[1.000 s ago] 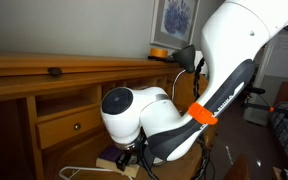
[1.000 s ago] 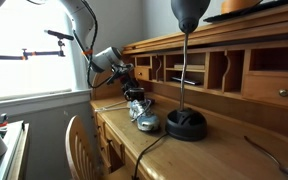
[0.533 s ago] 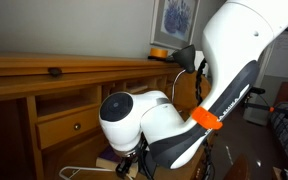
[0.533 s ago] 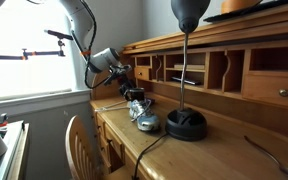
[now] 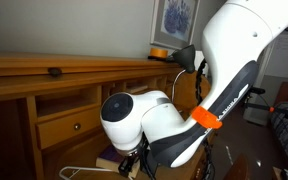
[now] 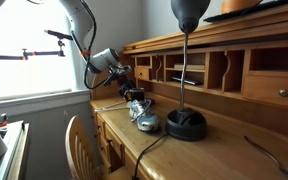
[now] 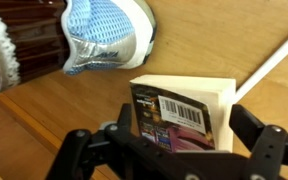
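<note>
1. Cream pages and a dark cover with a barcode: that's the book, the closest thing in the wrist view. It sits right between the gripper jaws, which stand wide, one on each side. They're not pinching it.
2. Under it is the wooden desk. At about 11 o'clock from the book there's a blue-mesh shoe, near but not touching. A white rod runs off at 2 o'clock.
3. What changed? Barely anything. In an exterior view the arm sat a touch lower, toward 7 o'clock, half a second back. Now it's still a little lower than it was a second ago, so it's just a small shift.
4. In an exterior view the lamp stands at roughly 3 o'clock from the gripper, and neither it nor the shoe has budged.
5. My read is that this is a pause with the book between the jaws, not a real move. The book looks like it's in the same spot on the desk, just short of the shoe.
6. Further back are the desk's cubbies, behind the lamp.
7. Farthest out is an orange bowl on the desk's top shelf, at about 12 o'clock from the arm. A framed picture hangs on the wall above it.
</note>
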You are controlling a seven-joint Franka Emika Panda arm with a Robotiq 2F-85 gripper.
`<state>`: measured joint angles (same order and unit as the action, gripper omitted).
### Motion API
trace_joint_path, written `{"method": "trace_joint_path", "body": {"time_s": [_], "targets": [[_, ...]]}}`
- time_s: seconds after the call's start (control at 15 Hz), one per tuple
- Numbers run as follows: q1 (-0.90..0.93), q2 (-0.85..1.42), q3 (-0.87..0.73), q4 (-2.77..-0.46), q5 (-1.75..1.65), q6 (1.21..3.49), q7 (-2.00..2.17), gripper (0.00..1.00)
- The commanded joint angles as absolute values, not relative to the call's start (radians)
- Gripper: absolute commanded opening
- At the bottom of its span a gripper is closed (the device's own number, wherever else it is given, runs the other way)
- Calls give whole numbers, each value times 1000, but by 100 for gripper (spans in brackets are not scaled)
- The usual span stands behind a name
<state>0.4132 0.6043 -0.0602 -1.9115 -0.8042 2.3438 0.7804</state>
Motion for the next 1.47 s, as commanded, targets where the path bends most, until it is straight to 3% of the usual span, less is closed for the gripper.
{"method": "trace_joint_path", "body": {"time_s": [0.0,1.4], "targets": [[402,587,-51,-1921,-832,2317,799,100],[363,627,-59,-1899,-866,2382,930,100]]}}
